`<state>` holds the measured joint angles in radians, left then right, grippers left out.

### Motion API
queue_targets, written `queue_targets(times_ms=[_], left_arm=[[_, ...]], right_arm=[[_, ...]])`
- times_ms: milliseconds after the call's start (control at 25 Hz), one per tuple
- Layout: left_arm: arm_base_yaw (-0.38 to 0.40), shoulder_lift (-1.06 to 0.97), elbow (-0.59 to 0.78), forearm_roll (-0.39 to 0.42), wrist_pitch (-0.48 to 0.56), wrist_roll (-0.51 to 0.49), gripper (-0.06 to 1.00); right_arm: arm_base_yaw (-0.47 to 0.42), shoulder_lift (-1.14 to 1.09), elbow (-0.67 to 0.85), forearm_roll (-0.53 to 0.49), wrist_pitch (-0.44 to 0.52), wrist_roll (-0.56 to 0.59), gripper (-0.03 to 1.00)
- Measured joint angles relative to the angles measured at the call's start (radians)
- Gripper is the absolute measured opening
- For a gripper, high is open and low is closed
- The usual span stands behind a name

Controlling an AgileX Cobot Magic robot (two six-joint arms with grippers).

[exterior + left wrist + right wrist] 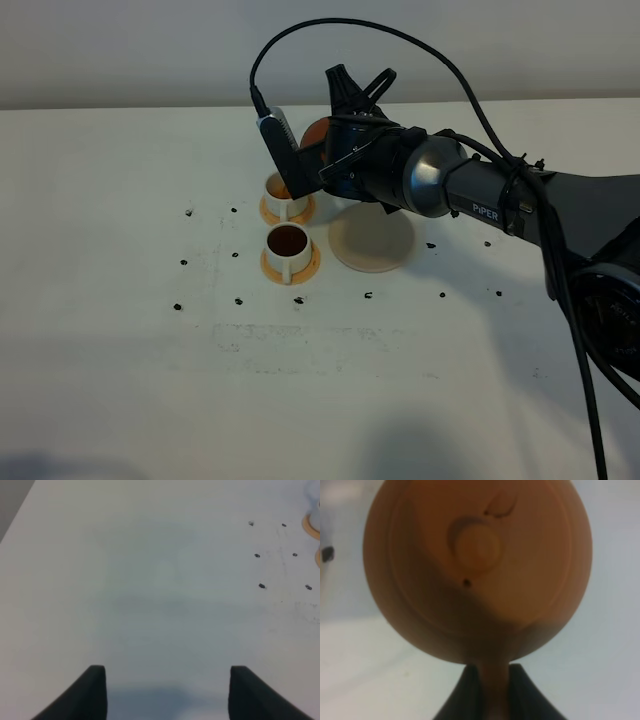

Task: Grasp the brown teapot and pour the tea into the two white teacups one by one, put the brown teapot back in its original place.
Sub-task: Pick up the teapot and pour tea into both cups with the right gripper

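Note:
My right gripper (335, 150) is shut on the stubby handle of the brown teapot (313, 132) and holds it tilted in the air above the far white teacup (284, 192). In the right wrist view the teapot (477, 570) fills the frame, lid knob facing the camera, with the gripper (487, 692) clamped on its handle. The near white teacup (288, 244) holds brown tea. Both cups stand on orange coasters. The cream-white round coaster (371, 240) lies bare to the right of the cups. My left gripper (167, 692) is open and empty over bare table, out of the high view.
Small black marks (186, 262) dot the white table (150, 380) around the cups and coaster. The right arm (500, 195) and its cable reach in from the right. Edges of the orange coasters (311, 524) show at the side of the left wrist view.

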<state>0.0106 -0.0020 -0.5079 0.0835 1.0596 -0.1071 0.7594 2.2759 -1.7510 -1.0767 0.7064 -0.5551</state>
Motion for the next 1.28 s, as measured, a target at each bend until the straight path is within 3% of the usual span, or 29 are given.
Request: queue_targets(times_ms=[1280], left_arm=[[0.000,0.000,0.000,0.026,0.000,0.000,0.50]], right_arm=[[0.010,0.001,0.000,-0.050,-0.015,-0.027,0.12]])
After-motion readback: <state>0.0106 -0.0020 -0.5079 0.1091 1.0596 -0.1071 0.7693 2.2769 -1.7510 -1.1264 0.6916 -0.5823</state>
